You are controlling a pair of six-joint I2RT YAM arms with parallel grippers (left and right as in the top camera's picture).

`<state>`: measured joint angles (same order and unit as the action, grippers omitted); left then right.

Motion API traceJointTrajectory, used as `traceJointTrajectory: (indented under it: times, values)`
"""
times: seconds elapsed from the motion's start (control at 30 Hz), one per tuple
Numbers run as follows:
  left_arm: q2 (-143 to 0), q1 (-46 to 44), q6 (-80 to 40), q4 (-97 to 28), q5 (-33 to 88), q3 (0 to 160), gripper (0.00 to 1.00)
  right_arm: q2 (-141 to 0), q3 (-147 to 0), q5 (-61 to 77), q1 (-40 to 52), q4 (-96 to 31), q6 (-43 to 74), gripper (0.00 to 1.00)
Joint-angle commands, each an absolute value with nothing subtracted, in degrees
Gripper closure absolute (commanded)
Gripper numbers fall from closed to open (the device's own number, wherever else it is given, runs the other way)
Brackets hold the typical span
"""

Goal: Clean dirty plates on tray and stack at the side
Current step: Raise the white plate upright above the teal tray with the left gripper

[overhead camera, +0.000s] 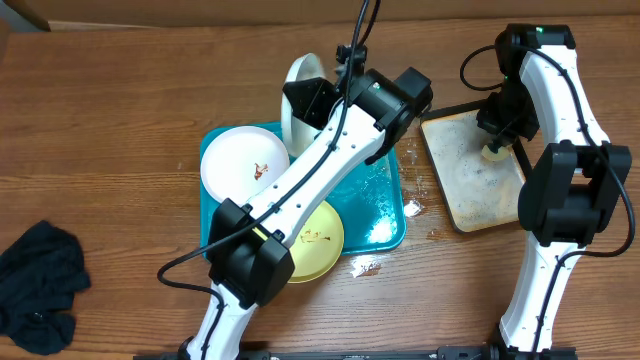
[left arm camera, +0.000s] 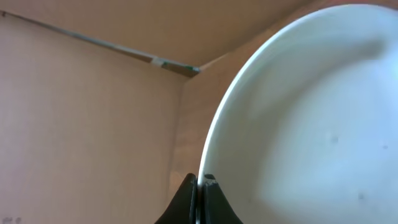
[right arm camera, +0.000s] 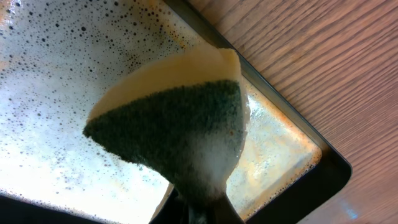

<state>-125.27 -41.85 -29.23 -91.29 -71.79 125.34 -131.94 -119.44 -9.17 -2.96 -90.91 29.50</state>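
My left gripper (overhead camera: 305,105) is shut on the rim of a white plate (overhead camera: 300,72), holding it on edge above the back of the turquoise tray (overhead camera: 388,205). In the left wrist view the black fingertips (left arm camera: 186,190) pinch the rim of that plate (left arm camera: 311,124). A second white plate (overhead camera: 243,165) with small smears lies flat in the tray's back left. A pale yellow-green plate (overhead camera: 322,240) with a smear lies at the tray's front. My right gripper (overhead camera: 493,143) is shut on a green and yellow sponge (right arm camera: 180,118) over the soapy tray (right arm camera: 298,168).
The black-rimmed soapy tray (overhead camera: 470,195) lies right of the turquoise tray. Foam and water drops (overhead camera: 365,266) spot the tray's right half and the wood beside it. A dark crumpled cloth (overhead camera: 35,285) lies at the front left. My left arm (overhead camera: 300,190) crosses over the tray.
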Motion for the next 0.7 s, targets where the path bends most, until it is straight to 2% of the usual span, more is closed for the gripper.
traceJointTrajectory:
  times: [0.0, 0.07, 0.17, 0.37, 0.43, 0.67]
  values:
    - [-124.8, -41.2, -28.7, -90.3, -71.4, 126.1, 0.96, -129.9, -119.3, -8.9, -3.1, -90.7, 29.1, 0.96]
    - [-124.4, -41.6, -33.6, -93.0, -73.0, 126.1, 0.96, -129.9, -119.3, -8.9, -3.1, -90.8, 29.1, 0.96]
    - [-124.8, -40.9, -28.2, -90.0, -72.3, 126.1, 0.96, -129.9, -119.3, -8.9, -3.1, -90.7, 29.1, 0.96]
    - [-124.7, -41.6, -32.5, -92.1, -72.3, 126.1, 0.96, -129.9, -119.3, -8.9, -3.1, -90.7, 29.1, 0.96]
    - [-124.9, -41.5, -28.8, -90.2, -72.5, 126.1, 0.96, -129.9, -119.3, -8.9, -3.1, -90.8, 29.1, 0.96]
    - [-124.5, -41.5, -32.3, -90.8, -70.8, 126.1, 0.96, -129.9, -119.3, -8.9, -3.1, -90.9, 29.0, 0.96]
